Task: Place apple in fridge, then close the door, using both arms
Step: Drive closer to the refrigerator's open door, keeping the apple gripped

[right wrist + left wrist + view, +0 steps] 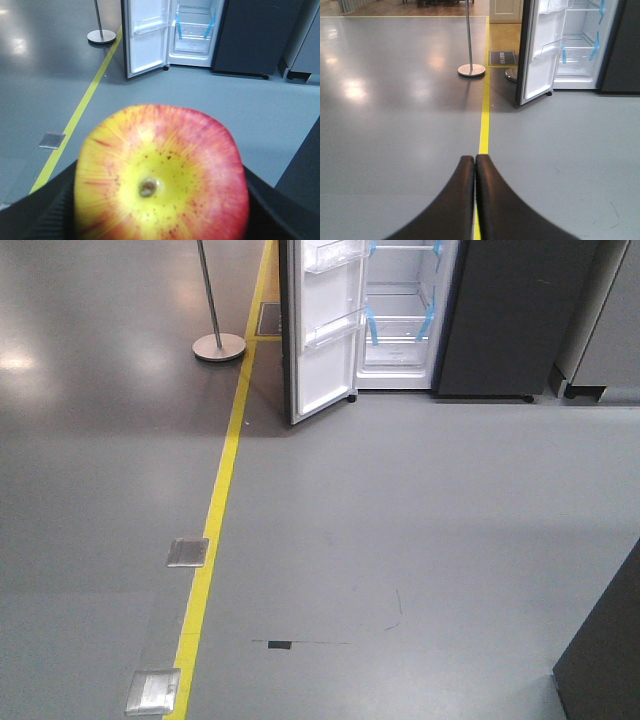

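The red and yellow apple [160,175] fills the lower half of the right wrist view, its dimple facing the camera. My right gripper [159,200] is shut on the apple, with black fingers [45,210] showing at both sides. The fridge [400,310] stands far ahead with its white inside showing, crossed by blue tape strips. Its door [325,330] is swung wide open to the left, clear bins on the white lining. My left gripper [475,159] is shut with nothing in it, above the floor and far from the fridge [580,45].
A yellow floor line [215,530] runs toward the fridge door. A metal post on a round base [218,345] stands left of the door. Two metal floor plates [188,552] lie along the line. A dark grey cabinet [515,320] adjoins the fridge. A dark object [605,650] is at the right.
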`<state>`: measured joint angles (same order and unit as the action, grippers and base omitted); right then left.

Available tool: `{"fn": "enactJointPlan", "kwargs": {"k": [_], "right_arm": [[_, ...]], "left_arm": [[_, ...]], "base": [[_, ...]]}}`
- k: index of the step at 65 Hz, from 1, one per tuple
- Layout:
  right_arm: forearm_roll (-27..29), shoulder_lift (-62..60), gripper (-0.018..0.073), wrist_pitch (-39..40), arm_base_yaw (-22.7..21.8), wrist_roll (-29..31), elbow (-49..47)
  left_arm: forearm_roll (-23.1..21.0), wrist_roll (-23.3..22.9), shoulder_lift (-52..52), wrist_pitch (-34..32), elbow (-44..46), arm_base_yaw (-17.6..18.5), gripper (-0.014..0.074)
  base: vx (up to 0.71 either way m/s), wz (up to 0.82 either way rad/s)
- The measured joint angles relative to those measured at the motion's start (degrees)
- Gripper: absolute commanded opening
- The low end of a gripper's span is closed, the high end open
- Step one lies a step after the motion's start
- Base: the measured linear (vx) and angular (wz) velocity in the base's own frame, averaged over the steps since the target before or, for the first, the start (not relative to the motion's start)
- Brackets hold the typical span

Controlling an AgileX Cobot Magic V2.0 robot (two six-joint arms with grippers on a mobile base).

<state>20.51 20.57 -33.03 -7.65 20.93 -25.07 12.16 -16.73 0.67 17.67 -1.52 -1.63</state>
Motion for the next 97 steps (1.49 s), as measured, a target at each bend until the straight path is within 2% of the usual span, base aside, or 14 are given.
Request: {"fn": "enactJointPlan", "kwargs": {"k": [97], "right_arm": [[0.0,0.0,0.0030,0.0,0.0,0.0,0.0]], "left_arm": [[0.0,0.0,0.0,0.0,0.0,0.0,-0.0005]], "base": [[0.19,-0.02]]}}
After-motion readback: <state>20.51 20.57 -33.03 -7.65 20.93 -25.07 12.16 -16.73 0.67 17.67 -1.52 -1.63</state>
